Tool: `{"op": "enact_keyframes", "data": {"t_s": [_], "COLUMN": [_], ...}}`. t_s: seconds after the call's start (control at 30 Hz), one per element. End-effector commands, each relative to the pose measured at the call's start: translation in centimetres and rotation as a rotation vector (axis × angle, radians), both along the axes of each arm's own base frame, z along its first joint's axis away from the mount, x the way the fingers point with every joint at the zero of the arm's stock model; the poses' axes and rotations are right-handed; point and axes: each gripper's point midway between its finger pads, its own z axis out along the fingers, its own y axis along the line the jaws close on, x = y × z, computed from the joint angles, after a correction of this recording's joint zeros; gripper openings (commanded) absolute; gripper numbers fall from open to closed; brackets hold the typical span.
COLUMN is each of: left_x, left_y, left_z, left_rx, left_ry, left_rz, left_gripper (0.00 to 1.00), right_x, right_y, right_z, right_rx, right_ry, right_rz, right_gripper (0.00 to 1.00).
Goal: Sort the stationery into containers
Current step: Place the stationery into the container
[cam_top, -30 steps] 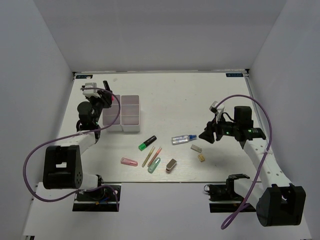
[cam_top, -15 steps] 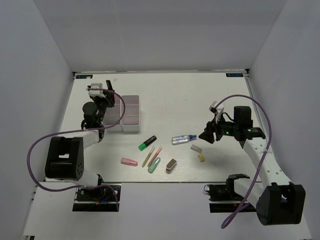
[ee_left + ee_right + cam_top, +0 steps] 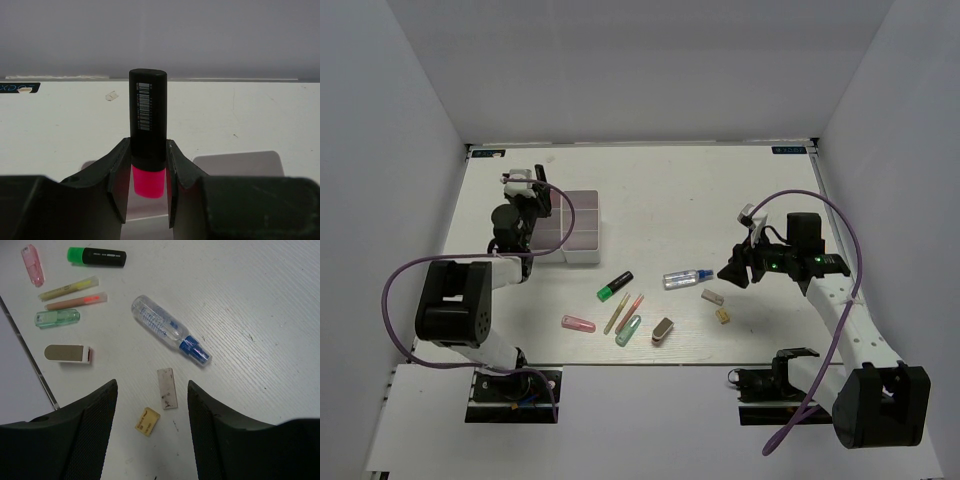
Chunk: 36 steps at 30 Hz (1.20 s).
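While the left tool clamps a pink highlighter upright, the organizer box lies just below — right tool open.

A white barcode label is carried on the black cap of the pink highlighter. On a dark sticker at the tabletop edge, pale letters are cut off, unreadable. Blue print on the clear bottle cannot be made out.

Even, diffuse overhead lighting. The white matte counter reads bright, without glare; shadows are faint and short. The overhead view is sharp. In the left wrist view, the near black left claw is slightly soft, while the pink black-capped highlighter is crisp, its barcode legible.
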Motion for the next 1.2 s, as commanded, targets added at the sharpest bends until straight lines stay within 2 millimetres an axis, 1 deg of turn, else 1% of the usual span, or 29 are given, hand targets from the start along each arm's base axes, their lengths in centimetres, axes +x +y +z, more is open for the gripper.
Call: {"op": "enact_keyframes", "data": {"t_s": [0.0,0.23,0.6,0.8,0.9,1.03,1.17], "left_x": [0.8,1.3,0.4,0.7,0.6,0.2,0.1], "left_y": [0.1,0.4,0.6,0.7,0.8,0.9,0.9], "left_z": [2.0,1.2,-0.2,-0.3,-0.3,-1.1,-1.1], "left_rx": [0.012,0.024,0.025,0.029,0.03,0.032,0.034], "left_ry": [-0.065,-0.049,-0.029,-0.028,-0.028,-0.015,-0.015], "left_rz": [0.015,0.03,0.042,0.046,0.048,0.049,0.056], "left_gripper": [0.0,0.0,0.0,0.0,0.0,0.0,0.0], "right_x": [0.2,0.0,0.0,0.1,0.0,0.0,0.0], "right_y": [0.1,0.1,0.1,0.1,0.1,0.1,0.1], "right_z": [0.6,0.3,0.4,0.4,0.4,0.3,0.3], "right_rx": [0.008,0.003,0.002,0.002,0.0,0.001,0.003], "right_ry": [-0.023,-0.01,-0.015,-0.018,-0.014,-0.012,-0.01], "right_rz": [0.02,0.022,0.027,0.027,0.027,0.027,0.029], "right_gripper": [0.61,0.61,0.61,0.61,0.61,0.61,0.61]}}
